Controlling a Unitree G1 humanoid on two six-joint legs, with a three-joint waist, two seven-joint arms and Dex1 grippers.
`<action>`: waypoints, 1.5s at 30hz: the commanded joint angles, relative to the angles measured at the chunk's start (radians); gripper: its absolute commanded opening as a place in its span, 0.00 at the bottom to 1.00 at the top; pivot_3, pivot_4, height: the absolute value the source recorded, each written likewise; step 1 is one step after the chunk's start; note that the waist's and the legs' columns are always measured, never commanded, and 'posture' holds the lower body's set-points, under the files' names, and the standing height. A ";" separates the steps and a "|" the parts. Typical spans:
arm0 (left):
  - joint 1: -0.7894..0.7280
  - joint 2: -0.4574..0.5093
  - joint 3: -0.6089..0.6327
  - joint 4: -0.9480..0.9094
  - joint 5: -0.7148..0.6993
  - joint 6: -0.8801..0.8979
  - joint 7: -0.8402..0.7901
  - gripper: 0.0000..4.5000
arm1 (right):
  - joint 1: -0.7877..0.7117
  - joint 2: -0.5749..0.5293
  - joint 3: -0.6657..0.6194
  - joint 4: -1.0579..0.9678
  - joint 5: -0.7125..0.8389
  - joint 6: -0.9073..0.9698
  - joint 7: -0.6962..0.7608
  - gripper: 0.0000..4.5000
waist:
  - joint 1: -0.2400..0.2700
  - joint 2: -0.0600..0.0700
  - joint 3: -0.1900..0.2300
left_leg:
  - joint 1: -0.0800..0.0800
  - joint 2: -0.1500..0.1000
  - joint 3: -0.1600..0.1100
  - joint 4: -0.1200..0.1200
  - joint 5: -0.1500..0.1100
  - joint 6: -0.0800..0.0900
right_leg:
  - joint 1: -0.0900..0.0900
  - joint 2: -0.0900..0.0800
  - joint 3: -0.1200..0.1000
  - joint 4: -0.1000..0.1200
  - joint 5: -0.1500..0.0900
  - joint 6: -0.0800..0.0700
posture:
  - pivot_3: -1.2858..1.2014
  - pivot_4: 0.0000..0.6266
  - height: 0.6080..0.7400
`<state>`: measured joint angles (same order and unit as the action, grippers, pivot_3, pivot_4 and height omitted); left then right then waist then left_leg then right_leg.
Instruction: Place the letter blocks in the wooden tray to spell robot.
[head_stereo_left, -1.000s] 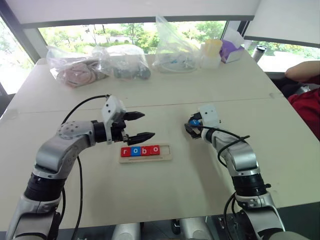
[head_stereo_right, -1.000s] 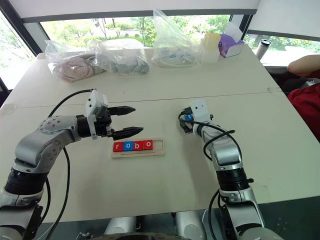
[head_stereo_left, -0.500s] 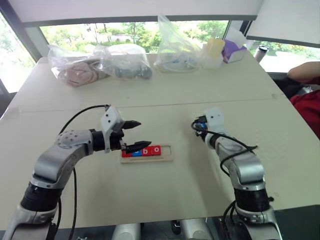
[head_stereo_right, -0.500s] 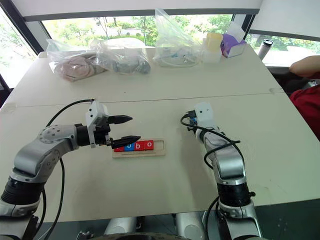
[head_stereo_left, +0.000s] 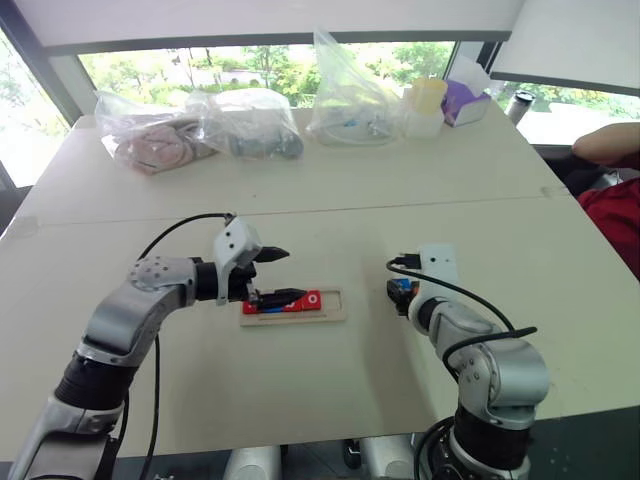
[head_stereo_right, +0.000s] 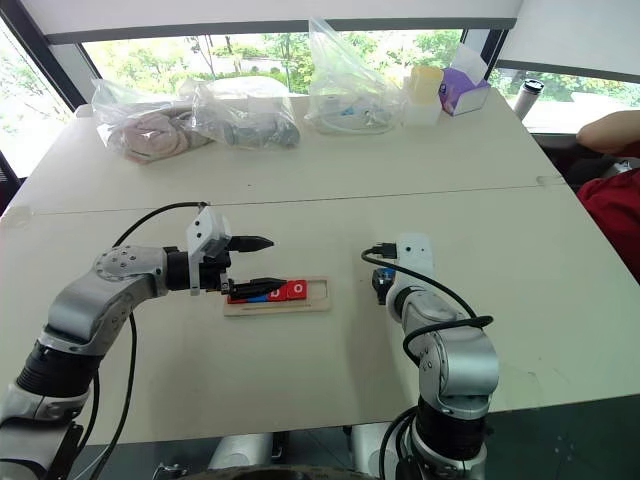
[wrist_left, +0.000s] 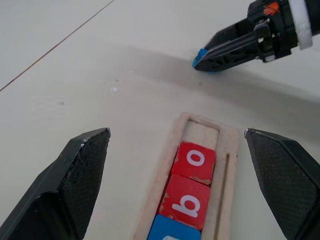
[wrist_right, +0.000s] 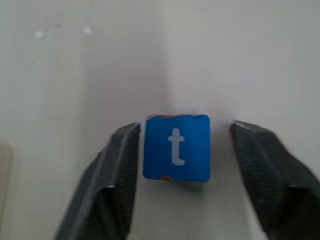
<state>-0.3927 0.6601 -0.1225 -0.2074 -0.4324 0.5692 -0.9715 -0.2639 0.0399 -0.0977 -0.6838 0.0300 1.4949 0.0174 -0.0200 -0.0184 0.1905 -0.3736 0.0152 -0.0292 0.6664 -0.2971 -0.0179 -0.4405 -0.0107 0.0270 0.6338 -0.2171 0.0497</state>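
The wooden tray (head_stereo_left: 334, 306) lies mid-table and holds a blue block (wrist_left: 172, 232), a red "b" (wrist_left: 187, 202) and a red "o" (wrist_left: 195, 160). The slot beyond the "o" is bare. My left gripper (head_stereo_left: 290, 274) hangs open just above the tray's left end, with one finger over the blocks there. Right of the tray, the blue "t" block (wrist_right: 176, 146) sits between the fingers of my open right gripper (head_stereo_left: 402, 293). One finger (wrist_right: 122, 150) is against the block and the other (wrist_right: 255, 150) stands a little apart.
Clear plastic bags (head_stereo_left: 240, 125) with items line the table's far edge. Beside them are a yellow-lidded container (head_stereo_left: 422, 105) and a purple box (head_stereo_left: 462, 100). A person's arm and red clothing (head_stereo_left: 612, 200) are at the right edge. A seam (head_stereo_left: 420, 205) crosses the table.
My right gripper drew back toward me with the blue "t" block between its fingers. My left gripper sank toward the tray's left end and now hangs open above the blocks there.
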 joint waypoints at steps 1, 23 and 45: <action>-0.014 0.012 0.006 -0.001 0.017 -0.033 -0.018 1.00 | -0.033 -0.045 0.007 -0.022 -0.008 0.011 -0.008 0.99 | 0.000 0.000 0.000 | 0.000 0.000 0.000 0.000 0.000 0.000 | 0.000 0.000 0.000 0.000 0.000 0.000 | 0.52 0.24 1.00; 0.130 0.151 -0.010 -0.306 -0.041 0.032 -0.094 1.00 | -0.226 -0.821 0.206 0.925 0.162 -1.329 1.268 0.99 | -0.007 0.001 0.001 | 0.002 0.000 0.004 0.000 -0.003 0.005 | 0.002 0.000 0.003 -0.002 -0.003 0.005 | 0.52 0.24 1.00; 0.192 0.254 0.106 -0.270 -0.052 0.050 -0.088 1.00 | -0.265 -0.711 0.242 0.808 0.221 -1.258 1.255 0.26 | -0.005 0.001 0.001 | 0.002 0.000 0.003 0.001 -0.002 0.004 | 0.002 0.000 0.002 -0.001 0.000 0.004 | 0.52 0.24 1.00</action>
<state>-0.2038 0.8934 -0.0612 -0.4718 -0.4716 0.6398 -1.0409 -0.4932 -0.6908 0.1508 0.2308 0.1986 0.1853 1.2824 -0.0254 -0.0174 0.1917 -0.3714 0.0160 -0.0264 0.6669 -0.2995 -0.0137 -0.4390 -0.0099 0.0290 0.6340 -0.2167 0.0542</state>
